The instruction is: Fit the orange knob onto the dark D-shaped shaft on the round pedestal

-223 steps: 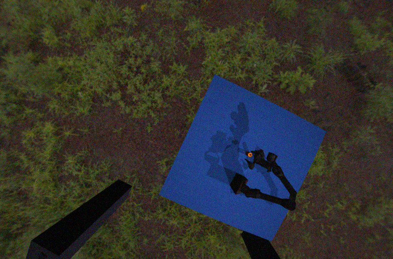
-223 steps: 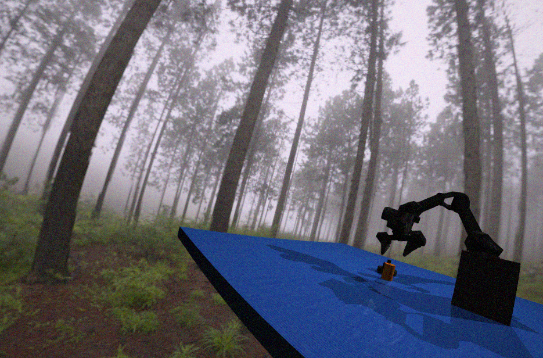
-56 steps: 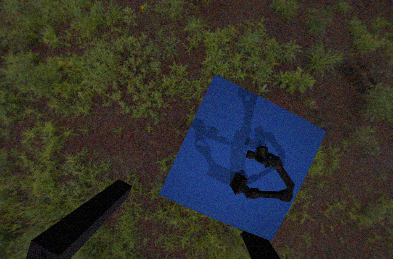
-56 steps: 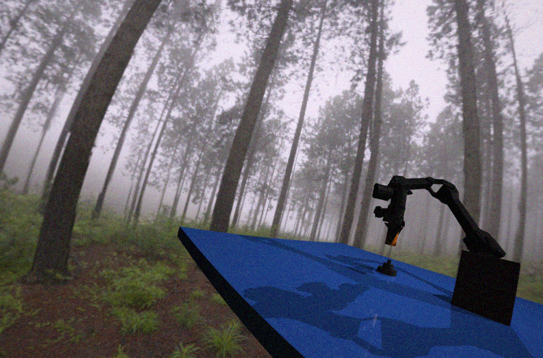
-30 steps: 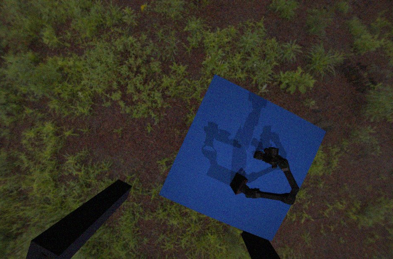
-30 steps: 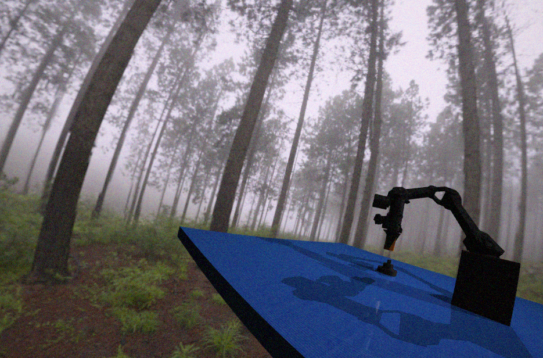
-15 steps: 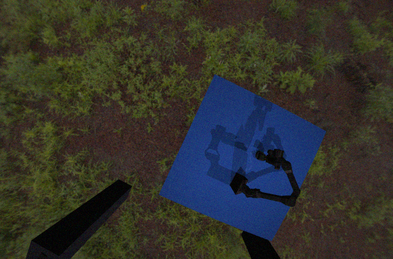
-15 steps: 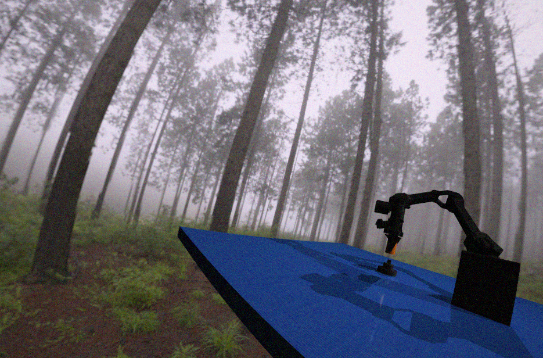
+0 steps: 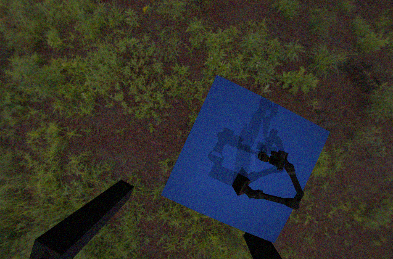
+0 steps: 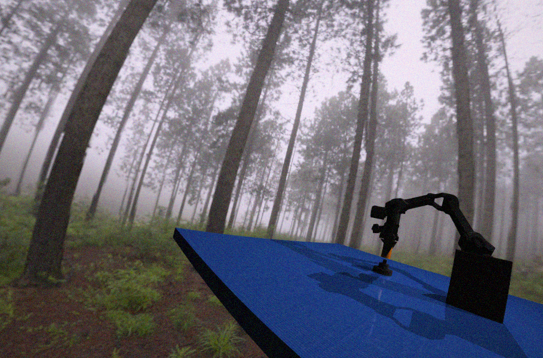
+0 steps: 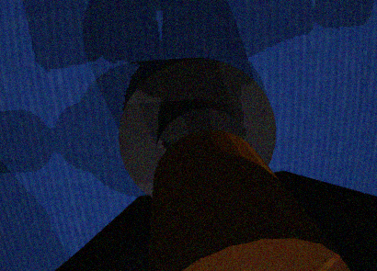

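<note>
My gripper (image 10: 388, 250) (image 11: 213, 196) is shut on the orange knob (image 10: 389, 254) (image 11: 207, 186), which points down between the dark fingers. The dark round pedestal (image 10: 382, 269) (image 11: 263, 121) stands on the blue table right below it. In the wrist view the knob's lower end overlaps the pedestal's raised middle and hides the shaft. In the exterior view a narrow dark piece shows between the knob and the pedestal, and the knob is above the pedestal's body. Whether the knob touches the shaft cannot be told. The flat sides are not visible. In the top view the arm hides the fingertips.
The blue table (image 9: 188, 170) (image 10: 247, 274) carries the arm's dark base block (image 9: 241, 183) (image 10: 478, 286), to the right of the pedestal in the exterior view. The arm arches over from that block. Its shadows fall across the table and around the pedestal.
</note>
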`<move>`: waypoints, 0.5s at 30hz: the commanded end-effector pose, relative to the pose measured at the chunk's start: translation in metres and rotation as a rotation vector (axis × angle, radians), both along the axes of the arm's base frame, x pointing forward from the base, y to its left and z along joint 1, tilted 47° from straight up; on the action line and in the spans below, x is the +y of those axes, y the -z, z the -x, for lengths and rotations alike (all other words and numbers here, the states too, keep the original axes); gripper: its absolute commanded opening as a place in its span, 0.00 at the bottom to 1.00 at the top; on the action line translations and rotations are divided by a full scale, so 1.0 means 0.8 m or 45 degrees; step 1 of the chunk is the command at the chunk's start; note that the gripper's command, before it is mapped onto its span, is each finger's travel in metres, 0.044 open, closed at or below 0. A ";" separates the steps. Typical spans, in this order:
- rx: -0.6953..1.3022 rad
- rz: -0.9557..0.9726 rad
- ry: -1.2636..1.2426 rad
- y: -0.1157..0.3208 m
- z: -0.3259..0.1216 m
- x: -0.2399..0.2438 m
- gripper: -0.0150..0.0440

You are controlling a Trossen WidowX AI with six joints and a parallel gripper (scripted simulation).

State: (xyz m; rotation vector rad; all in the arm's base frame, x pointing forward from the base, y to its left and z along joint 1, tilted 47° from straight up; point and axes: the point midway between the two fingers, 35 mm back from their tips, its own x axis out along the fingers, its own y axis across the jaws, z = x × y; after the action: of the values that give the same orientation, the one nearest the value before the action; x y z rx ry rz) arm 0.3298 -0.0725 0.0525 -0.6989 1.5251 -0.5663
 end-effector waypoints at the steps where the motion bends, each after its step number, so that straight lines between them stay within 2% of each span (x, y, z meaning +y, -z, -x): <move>1: 0.003 0.009 -0.005 0.008 0.001 -0.011 0.25; 15: -0.003 0.009 0.001 0.007 -0.001 -0.011 0.25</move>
State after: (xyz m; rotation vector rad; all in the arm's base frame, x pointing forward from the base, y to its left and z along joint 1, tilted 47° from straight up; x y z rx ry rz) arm 0.3300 -0.0802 0.0470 -0.6955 1.5241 -0.5718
